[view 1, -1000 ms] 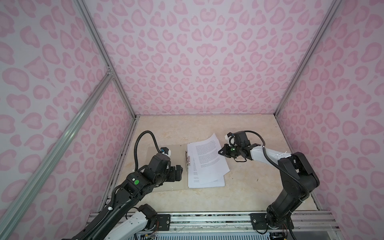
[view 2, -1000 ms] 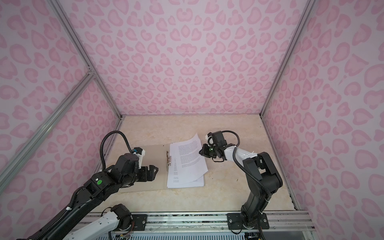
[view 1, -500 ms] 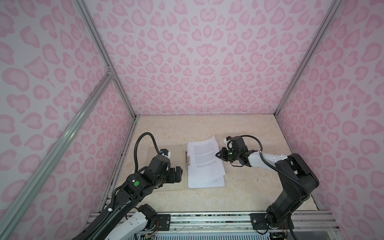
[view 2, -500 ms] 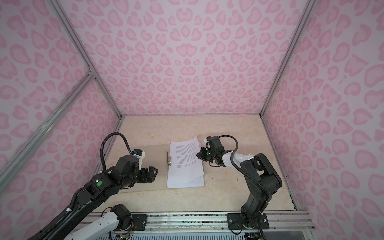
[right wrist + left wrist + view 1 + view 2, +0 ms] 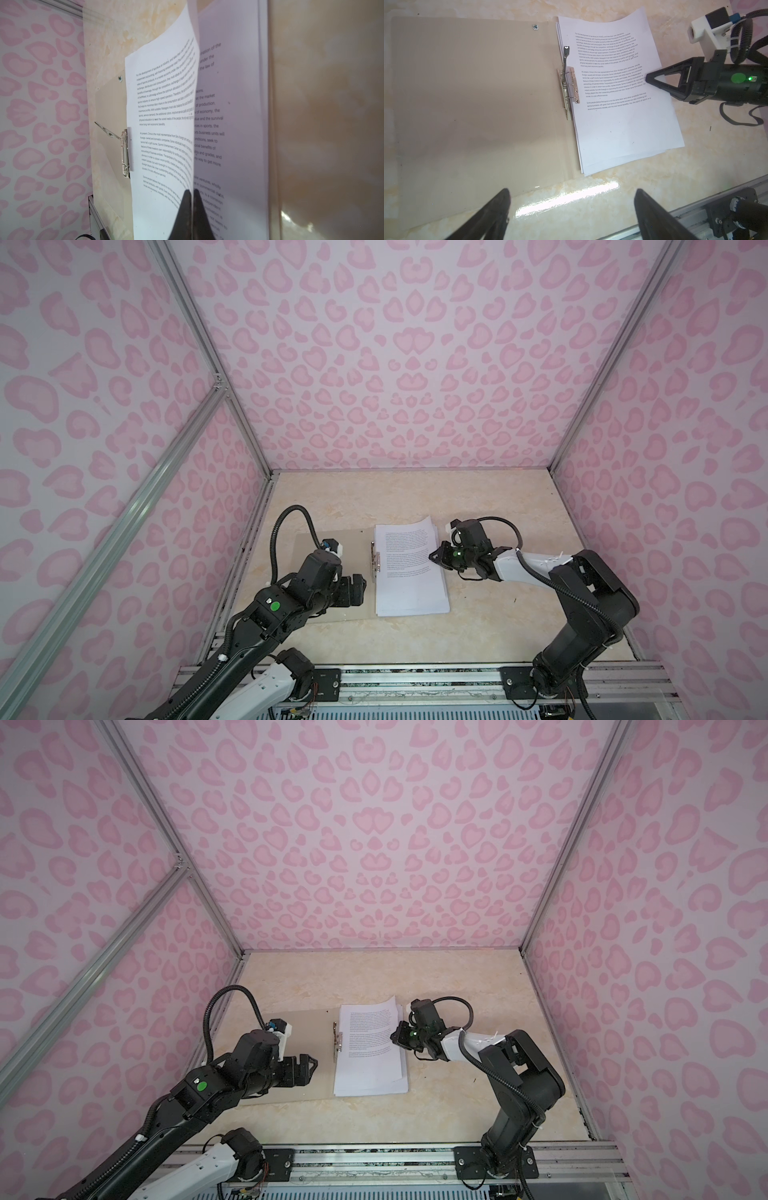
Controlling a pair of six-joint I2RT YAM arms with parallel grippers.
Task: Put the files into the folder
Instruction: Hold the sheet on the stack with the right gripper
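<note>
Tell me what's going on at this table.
The folder lies open and flat on the table. The files are stacked on its right half, their edge against the metal clip. The right gripper is shut on the top sheet, pinching its outer edge and lifting it slightly. The left gripper hangs open above the folder's left flap, holding nothing.

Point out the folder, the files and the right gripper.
folder (image 5: 467,104): left wrist view, bare inside of the open flap.
files (image 5: 623,128): left wrist view, unprinted part of the top sheet.
right gripper (image 5: 646,78): left wrist view, closed tips pinching the top sheet.
</note>
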